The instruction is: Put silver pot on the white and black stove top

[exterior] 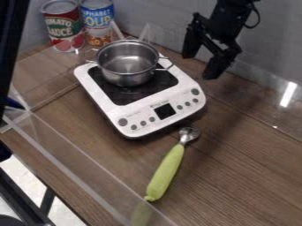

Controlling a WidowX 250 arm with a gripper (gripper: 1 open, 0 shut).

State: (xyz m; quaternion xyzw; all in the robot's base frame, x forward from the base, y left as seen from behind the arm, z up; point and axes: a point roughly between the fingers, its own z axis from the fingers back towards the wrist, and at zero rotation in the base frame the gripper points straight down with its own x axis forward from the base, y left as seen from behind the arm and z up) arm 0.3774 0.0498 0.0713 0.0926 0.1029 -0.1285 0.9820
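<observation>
The silver pot (127, 64) stands upright on the black glass of the white and black stove top (144, 94), toward its back left part. My gripper (204, 56) hangs to the right of the pot, behind the stove's back right corner. Its two black fingers point down and stand apart, open, with nothing between them and clear of the pot.
Two labelled tin cans (80, 24) stand at the back left of the wooden table (242, 150). A scoop with a yellow-green handle (170, 168) lies in front of the stove. A clear sheet's edge (71, 148) crosses the front left. A grey wall runs behind.
</observation>
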